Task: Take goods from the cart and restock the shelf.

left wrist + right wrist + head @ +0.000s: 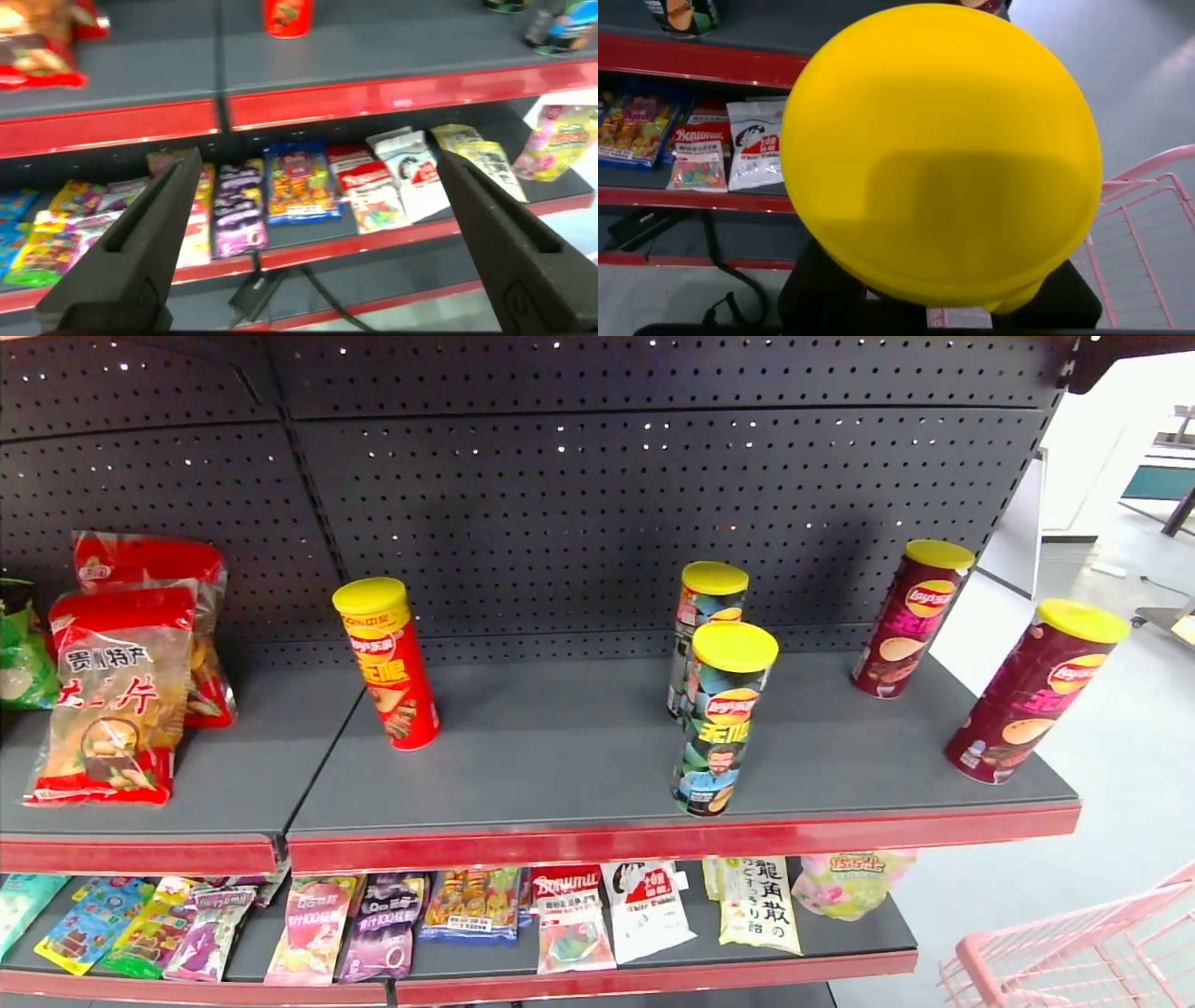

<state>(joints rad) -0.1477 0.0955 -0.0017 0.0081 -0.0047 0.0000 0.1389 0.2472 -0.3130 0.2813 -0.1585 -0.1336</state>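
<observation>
The right gripper is clamped on a can. The can's yellow lid faces the wrist camera and hides the fingertips. It hangs in the air in front of the shelving, off any shelf, with the floor under it and the pink cart just beside. The left gripper holds nothing; its two dark fingers are spread wide apart and face the low shelf. That shelf carries a row of flat candy bags lying side by side behind its red front edge. Above it is the top shelf, grey with a red lip. Nearest the lip stands the front blue can, with the rear blue can close behind it; whether they touch I cannot tell. At the right end the near maroon can stands by the corner, and the far maroon can stands farther back, apart from it. Left of the blue pair and well apart from it, a red can stands alone at mid-depth. All five standing cans have yellow lids. In the next bay to the left, two red bags lean one behind the other, with a green bag beside them at the edge. A black pegboard backs it all.
</observation>
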